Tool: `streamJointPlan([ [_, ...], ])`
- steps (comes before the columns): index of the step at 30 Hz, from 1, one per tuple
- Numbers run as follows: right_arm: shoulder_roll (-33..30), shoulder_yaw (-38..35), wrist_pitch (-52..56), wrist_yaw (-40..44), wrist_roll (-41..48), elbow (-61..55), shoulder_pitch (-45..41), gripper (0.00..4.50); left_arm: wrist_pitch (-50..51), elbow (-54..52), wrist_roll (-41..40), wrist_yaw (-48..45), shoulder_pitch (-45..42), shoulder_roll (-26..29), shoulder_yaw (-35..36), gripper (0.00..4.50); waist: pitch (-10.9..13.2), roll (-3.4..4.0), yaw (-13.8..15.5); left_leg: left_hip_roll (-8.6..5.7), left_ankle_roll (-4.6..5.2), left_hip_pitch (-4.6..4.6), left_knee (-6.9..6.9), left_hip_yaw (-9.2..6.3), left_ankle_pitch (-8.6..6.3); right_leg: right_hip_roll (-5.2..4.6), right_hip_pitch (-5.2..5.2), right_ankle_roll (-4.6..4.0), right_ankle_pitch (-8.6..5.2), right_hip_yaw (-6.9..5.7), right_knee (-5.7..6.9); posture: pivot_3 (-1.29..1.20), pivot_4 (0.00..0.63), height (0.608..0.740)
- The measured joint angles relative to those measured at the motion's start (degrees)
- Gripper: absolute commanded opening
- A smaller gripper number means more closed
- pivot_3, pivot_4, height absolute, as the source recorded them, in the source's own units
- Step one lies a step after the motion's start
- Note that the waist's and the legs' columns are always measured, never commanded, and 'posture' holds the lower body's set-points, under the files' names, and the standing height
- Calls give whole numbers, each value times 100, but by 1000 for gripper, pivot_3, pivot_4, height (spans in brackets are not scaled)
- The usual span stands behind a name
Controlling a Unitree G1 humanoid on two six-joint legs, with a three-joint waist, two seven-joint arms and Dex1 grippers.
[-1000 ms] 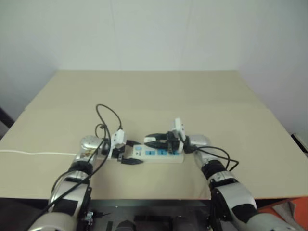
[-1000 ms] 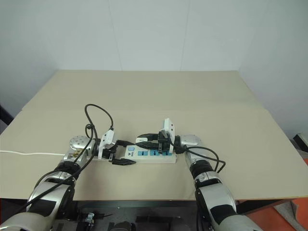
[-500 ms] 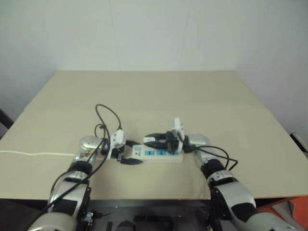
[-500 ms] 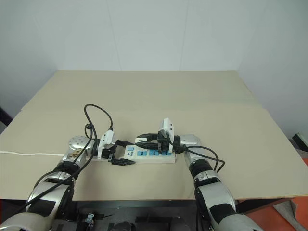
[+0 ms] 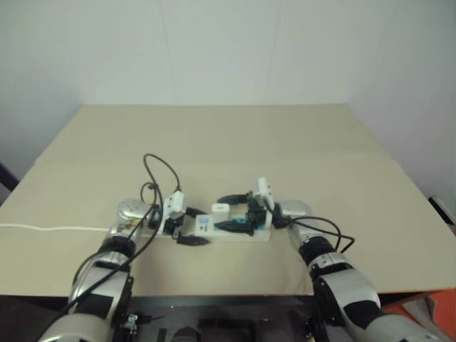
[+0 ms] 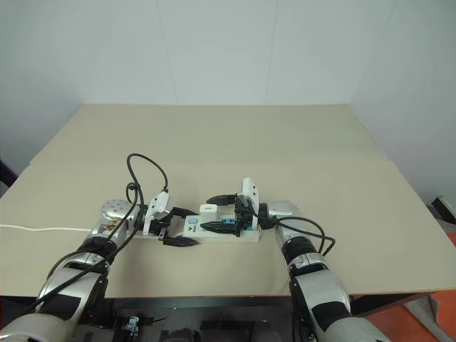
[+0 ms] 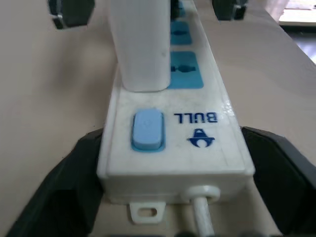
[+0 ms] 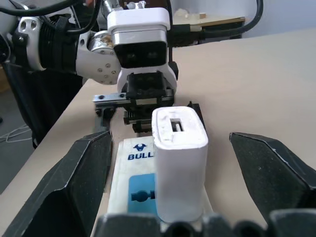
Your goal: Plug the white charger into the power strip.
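**Charger seated in the strip, right gripper let go**

Now that the right gripper has spread its fingers, the white charger (image 8: 178, 163) stands on its own, upright in the power strip (image 6: 217, 229). A second ago the right gripper (image 6: 218, 212) was clamped around the charger and the left gripper (image 6: 179, 226) had its fingers around the strip's switch end; the right has since opened wide, the left only slightly.

The right gripper's two black fingers stand well apart on either side of the charger, touching nothing. The left gripper's fingers flank the switch end of the strip, close against its sides but easing open.

The charger sits on the socket panel just beside the blue switch (image 7: 147, 130), with the other blue panels running away behind it. In the left wrist view its base meets the strip's face squarely, with no tilt to be seen.

The strip lies flat near the front edge of the tabletop (image 6: 285, 142), a little left of centre, its thin white cord (image 6: 39, 229) trailing toward the left edge.

Judging from this, the plugging step looks done: the charger keeps upright without support. What remains is probably drawing both arms back without knocking it.
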Motion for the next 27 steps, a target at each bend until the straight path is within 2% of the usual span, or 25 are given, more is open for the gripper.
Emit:
streamJointPlan([
  [5, -43, -12, 21, 95, 28, -191, 114, 4500, 196, -250, -358, -23, 68, 33, -46, 4481, 0, 0, -4, 0, 0, -3, 0, -1, 0, 0, -2, 0, 0, 0, -1, 0, 150, 740],
  [9, -439, -68, 255, 232, 180, -1009, 560, 4500, 332, -684, -805, -38, 226, 383, 21, 4481, 4, 2, -9, 0, 0, -20, 1, -7, 0, -1, -15, 0, 0, -4, -1, 0, 150, 740],
  [13, -1319, -386, 595, 354, 556, -2249, 931, 4500, 727, -1385, -1423, -44, 456, 979, 312, 4481, 21, 6, -30, 1, 0, -42, 1, -7, 0, -2, -44, -2, 1, -3, 4, 0, 150, 740],
  [16, -2028, -573, 806, 447, 784, -3078, 1178, 4500, 1022, -1974, -1768, -48, 741, 1611, 247, 4481, 23, 7, -63, 5, 0, -37, -13, -3, 0, 1, -48, -6, -2, -1, 5, 0, 150, 740],
  [18, -2892, -706, 804, 595, 756, -3480, 1636, 4500, 1039, -2099, -1911, -48, 1113, 2244, 192, 4481, 27, 10, -53, 5, 1, -38, -17, 2, -1, 0, -51, -9, -8, -1, 4, 0, 150, 740],
  [19, -3109, -760, 800, 638, 730, -3503, 1766, 4500, 1040, -2067, -1925, -48, 1218, 2398, 193, 4481, 28, 10, -50, 5, 1, -38, -18, 3, -1, -1, -51, -9, -9, -1, 4, 0, 150, 740],
  [21, -3491, -802, 798, 728, 744, -3657, 2078, 4500, 1037, -2040, -2096, -48, 1378, 2570, 154, 4481, 30, 8, -38, 6, 1, -37, -13, 6, -1, 0, -50, 14, -22, 0, 5, 0, 150, 740],
  [27, -3852, -869, 892, 699, 809, -4048, 2416, 4500, 978, -2043, -2158, -49, 1456, 2637, 83, 4481, 30, 8, -37, 13, 6, -32, -12, 12, 3, 8, -48, 25, -30, 5, 3, 0, 150, 740],
])
